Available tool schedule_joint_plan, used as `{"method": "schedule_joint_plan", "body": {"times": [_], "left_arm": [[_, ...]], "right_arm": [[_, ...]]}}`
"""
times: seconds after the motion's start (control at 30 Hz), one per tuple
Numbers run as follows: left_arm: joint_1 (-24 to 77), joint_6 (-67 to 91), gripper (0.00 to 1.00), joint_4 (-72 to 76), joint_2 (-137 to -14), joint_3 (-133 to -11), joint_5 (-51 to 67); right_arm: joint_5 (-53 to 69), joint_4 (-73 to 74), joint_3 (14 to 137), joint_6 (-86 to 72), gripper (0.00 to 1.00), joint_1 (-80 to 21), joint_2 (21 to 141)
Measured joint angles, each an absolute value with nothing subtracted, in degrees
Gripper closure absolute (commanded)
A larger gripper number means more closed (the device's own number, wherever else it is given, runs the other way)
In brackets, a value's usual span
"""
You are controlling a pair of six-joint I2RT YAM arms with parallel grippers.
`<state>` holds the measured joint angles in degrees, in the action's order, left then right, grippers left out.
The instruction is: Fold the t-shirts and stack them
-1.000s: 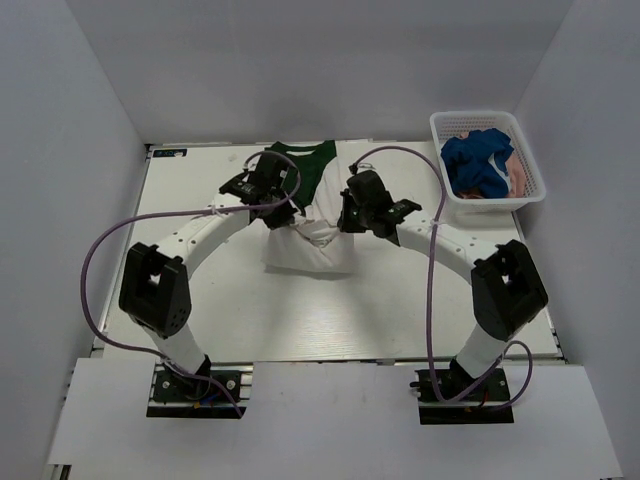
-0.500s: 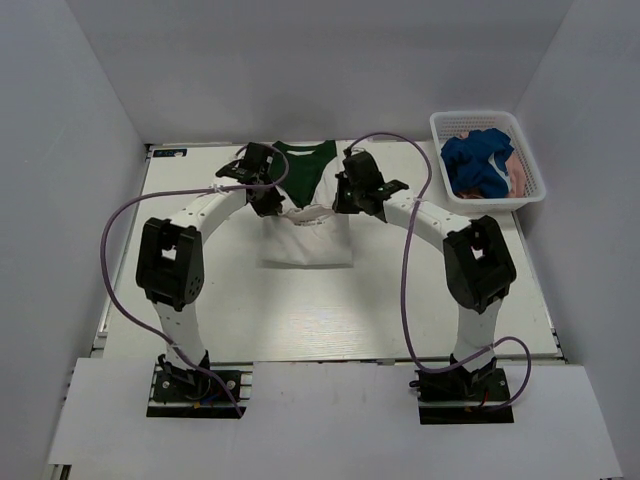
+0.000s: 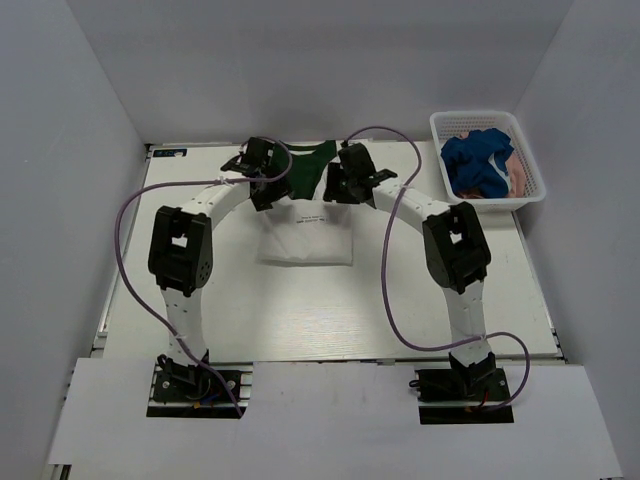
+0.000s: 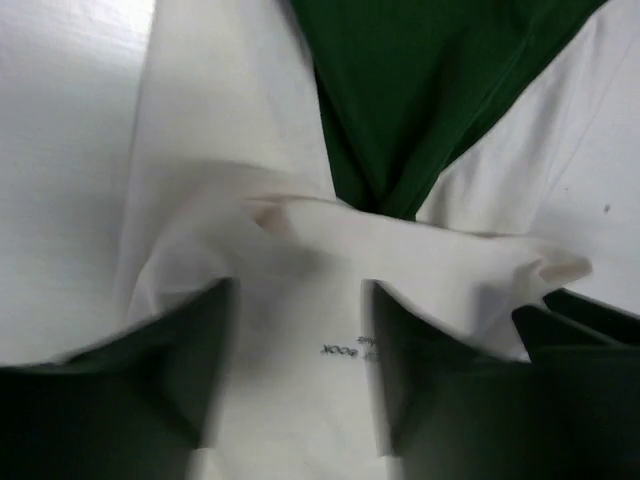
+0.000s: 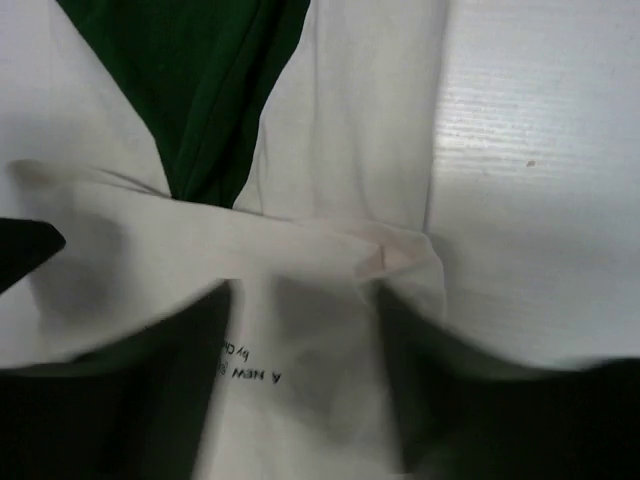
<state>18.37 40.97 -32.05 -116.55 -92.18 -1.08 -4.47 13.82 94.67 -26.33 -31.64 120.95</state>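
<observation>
T-shirt in cream (image 3: 305, 238) with dark green parts lies on the white table (image 3: 200, 310), in the middle of its far half, folded into a rough rectangle with the green showing at its far end. Both arms reach forward and curve inward over it, meeting above the far part of the shirt.

At the table's far right corner stands a white mesh basket (image 3: 441, 128). In it lies a crumpled blue t-shirt (image 3: 478, 160), with a pink t-shirt (image 3: 518, 178) showing beside it on the right.

The left gripper (image 3: 268, 192) is low over the shirt's far left side. In the left wrist view its fingers (image 4: 205, 340) stand apart, with a raised fold of the cream cloth (image 4: 200, 150) lying in the gap between them; they do not look clamped on it. The right gripper (image 3: 334, 188) is at the far right side, and its fingers (image 5: 400, 340) are likewise apart over a puckered fold.

A small line of black print (image 4: 352, 350) sits on the cloth between the left fingers.
</observation>
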Motion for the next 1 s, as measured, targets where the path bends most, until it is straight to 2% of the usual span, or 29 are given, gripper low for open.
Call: {"method": "schedule_joint_plan", "body": {"times": [0.03, 0.17, 0.27, 0.4, 0.57, 0.73, 1.0], "left_arm": [[18.1, 40.7, 0.0, -32.1, -117.0, -93.3, -1.5], [17.0, 39.9, 0.0, -32.1, -116.9, -95.3, -4.0], [16.3, 39.1, 0.0, -30.4, -113.5, -91.0, -4.9], [16.5, 37.6, 0.0, -27.8, -105.7, -80.6, -2.9], [17.8, 35.8, 0.0, -21.1, -100.8, -72.7, 6.5], [18.8, 35.3, 0.0, -17.2, -101.0, -66.2, 12.9], [18.5, 34.8, 0.0, -13.5, -98.7, -56.0, 14.3]], "right_arm": [[-4.5, 13.8, 96.4, -26.9, 0.1, -31.4, 122.2], [-4.4, 16.8, 102.4, -25.4, 0.1, -30.9, 125.0], [-3.6, 16.5, 101.1, -24.8, 0.1, -30.9, 123.3], [1.1, 13.6, 89.1, -24.6, 0.1, -30.9, 115.4], [9.1, 8.1, 76.6, -25.0, 0.1, -31.0, 107.4], [16.2, 2.8, 73.1, -25.4, 0.1, -31.2, 107.2], [21.6, -4.7, 63.0, -27.0, 0.1, -31.1, 107.2]]}}
